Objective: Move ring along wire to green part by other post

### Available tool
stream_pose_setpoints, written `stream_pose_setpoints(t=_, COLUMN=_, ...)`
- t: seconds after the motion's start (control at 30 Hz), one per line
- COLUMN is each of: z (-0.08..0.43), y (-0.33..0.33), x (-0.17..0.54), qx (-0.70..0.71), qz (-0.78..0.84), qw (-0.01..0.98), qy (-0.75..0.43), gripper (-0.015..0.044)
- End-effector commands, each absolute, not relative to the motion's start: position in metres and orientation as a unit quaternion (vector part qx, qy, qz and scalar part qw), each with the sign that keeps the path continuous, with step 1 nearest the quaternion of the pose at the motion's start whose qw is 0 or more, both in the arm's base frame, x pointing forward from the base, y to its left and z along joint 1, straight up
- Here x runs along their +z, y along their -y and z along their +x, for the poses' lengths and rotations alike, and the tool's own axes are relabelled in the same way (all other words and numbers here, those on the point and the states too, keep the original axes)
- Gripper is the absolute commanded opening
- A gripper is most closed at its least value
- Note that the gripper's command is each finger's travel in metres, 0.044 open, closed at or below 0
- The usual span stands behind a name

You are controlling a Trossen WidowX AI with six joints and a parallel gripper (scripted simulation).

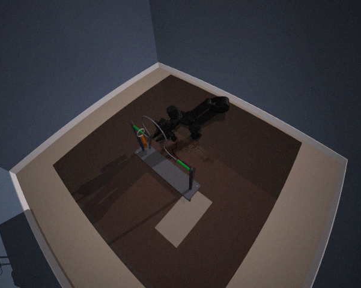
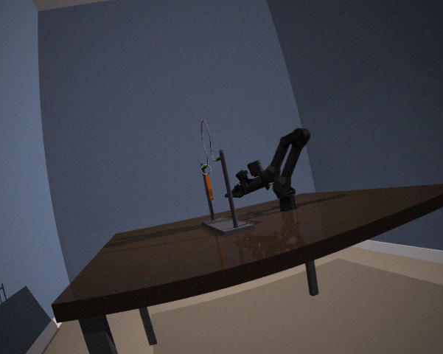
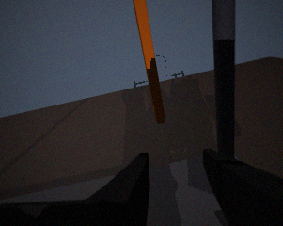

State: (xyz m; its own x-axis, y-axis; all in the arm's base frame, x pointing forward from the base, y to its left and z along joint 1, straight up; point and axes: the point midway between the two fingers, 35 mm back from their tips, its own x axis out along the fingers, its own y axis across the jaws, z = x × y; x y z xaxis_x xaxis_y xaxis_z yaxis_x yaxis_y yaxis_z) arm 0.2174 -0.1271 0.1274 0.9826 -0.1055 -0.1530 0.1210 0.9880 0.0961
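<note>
From my remote station, the ring (image 1: 140,132) hangs on the green wire section (image 1: 137,128) beside the far post (image 1: 133,126), its orange handle (image 3: 149,58) cut off at the wrist view's top edge. My gripper (image 3: 175,157) sits short of it, fingers partly parted on nothing. Open gap separates them; the grey wire (image 2: 205,135) is barely legible.
</note>
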Motion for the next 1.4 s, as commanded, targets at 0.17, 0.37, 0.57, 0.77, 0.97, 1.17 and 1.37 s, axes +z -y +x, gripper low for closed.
stream_pose_setpoints(t=0.17, z=0.237, y=0.129, x=0.141, qx=-0.012, qz=-0.002, qw=0.999, qy=-0.042, gripper=0.0160)
stream_pose_setpoints(t=0.37, z=0.239, y=0.129, x=0.142, qx=-0.009, qz=-0.006, qw=0.999, qy=-0.039, gripper=0.0160)
stream_pose_setpoints(t=0.57, z=0.244, y=0.130, x=0.143, qx=-0.009, qz=-0.006, qw=0.999, qy=-0.039, gripper=0.0160)
stream_pose_setpoints(t=0.77, z=0.253, y=0.132, x=0.143, qx=-0.009, qz=-0.006, qw=0.999, qy=-0.039, gripper=0.0160)
stream_pose_setpoints(t=0.97, z=0.261, y=0.133, x=0.143, qx=-0.009, qz=-0.006, qw=0.999, qy=-0.039, gripper=0.0160)
stream_pose_setpoints(t=1.17, z=0.270, y=0.134, x=0.143, qx=-0.009, qz=-0.007, qw=0.999, qy=-0.039, gripper=0.0160)
stream_pose_setpoints(t=1.37, z=0.279, y=0.134, x=0.142, qx=-0.009, qz=-0.007, qw=0.999, qy=-0.039, gripper=0.0160)
